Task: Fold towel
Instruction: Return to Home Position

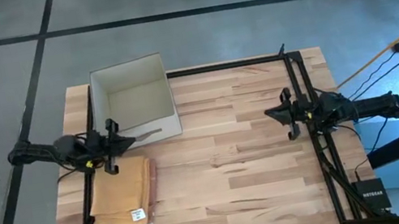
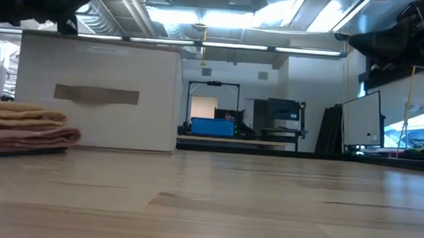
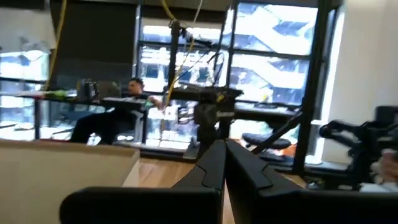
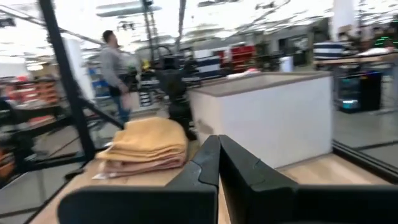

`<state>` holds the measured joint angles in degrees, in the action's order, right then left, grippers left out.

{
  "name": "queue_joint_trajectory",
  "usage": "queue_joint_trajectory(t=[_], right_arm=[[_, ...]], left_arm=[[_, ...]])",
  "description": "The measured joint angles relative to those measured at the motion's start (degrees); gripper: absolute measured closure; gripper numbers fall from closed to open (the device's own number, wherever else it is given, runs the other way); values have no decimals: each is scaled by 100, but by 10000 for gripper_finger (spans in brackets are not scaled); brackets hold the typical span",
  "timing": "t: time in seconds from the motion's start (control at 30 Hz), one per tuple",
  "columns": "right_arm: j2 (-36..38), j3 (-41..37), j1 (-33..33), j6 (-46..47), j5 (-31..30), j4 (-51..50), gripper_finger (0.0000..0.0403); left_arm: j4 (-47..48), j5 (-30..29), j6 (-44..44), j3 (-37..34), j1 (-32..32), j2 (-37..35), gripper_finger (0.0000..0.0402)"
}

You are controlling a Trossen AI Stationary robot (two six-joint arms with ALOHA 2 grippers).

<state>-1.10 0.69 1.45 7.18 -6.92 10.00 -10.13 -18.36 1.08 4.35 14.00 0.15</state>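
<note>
A tan towel lies folded in a thick stack on the wooden table at its near left, a white tag at its near edge; it also shows in the low view and the right wrist view. My left gripper is shut and drawn back at the table's left edge, above the towel's far end, touching nothing. My right gripper is shut and drawn back at the table's right side, pointing level toward the towel.
A white open-topped box stands at the far left of the table, just beyond the towel. A black frame runs along the table's far and right sides. The wood between the two grippers is bare.
</note>
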Motion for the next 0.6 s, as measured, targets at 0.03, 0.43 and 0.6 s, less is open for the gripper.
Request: queue_joint_trajectory(t=[0.03,0.43,0.6], right_arm=[[0,0,0,-4,-87,-19,391],[-2,-4,0,-16,-151,-234,391],[-2,-7,0,-17,-149,-312,391]], left_arm=[[-112,114,-9,22,0,12,401],[543,1762,1181,106,0,22,401],[774,735,831,-5,-7,10,401]])
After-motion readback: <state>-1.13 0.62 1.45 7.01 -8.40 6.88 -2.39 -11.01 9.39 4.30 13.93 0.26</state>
